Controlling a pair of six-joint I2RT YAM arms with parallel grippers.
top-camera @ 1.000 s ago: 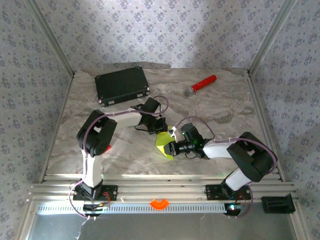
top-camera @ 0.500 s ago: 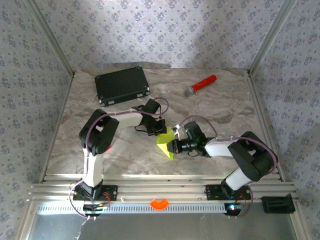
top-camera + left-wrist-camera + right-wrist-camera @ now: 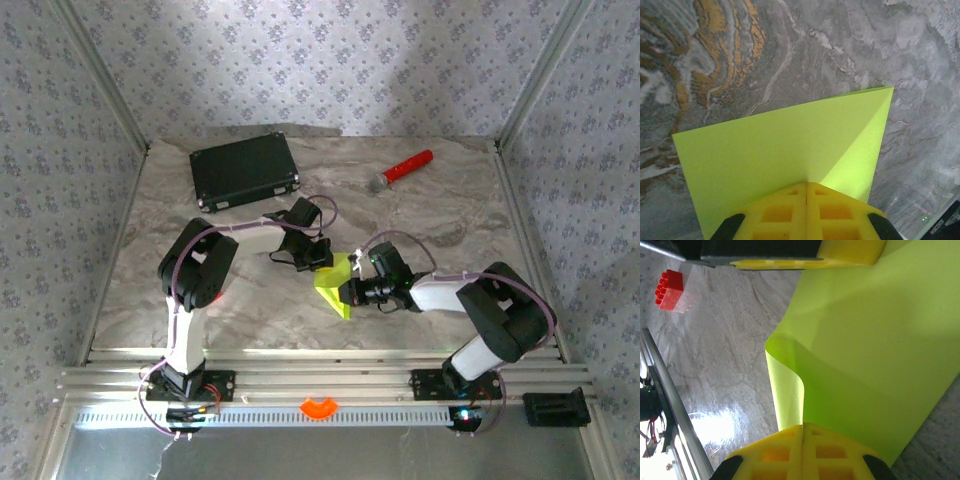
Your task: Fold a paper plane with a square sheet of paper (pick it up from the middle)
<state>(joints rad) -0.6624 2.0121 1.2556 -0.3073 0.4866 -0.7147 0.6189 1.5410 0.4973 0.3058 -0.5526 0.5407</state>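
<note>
Marble table (image 3: 450, 200) | left tool (image 3: 806, 186) reaching right, right tool (image 3: 803, 427) reaching left | both pinch square sheet of paper (image 3: 780, 150)

The left arm (image 3: 195, 275) folds sharply at the elbow, its wrist reaching toward the right gripper (image 3: 347, 291). The right arm (image 3: 495, 315) stretches low. The left gripper (image 3: 322, 262) is clamped (yellow pads (image 3: 830, 200) flush together) on the square sheet of paper (image 3: 780, 145), as is its neighbour just beside it.
</note>
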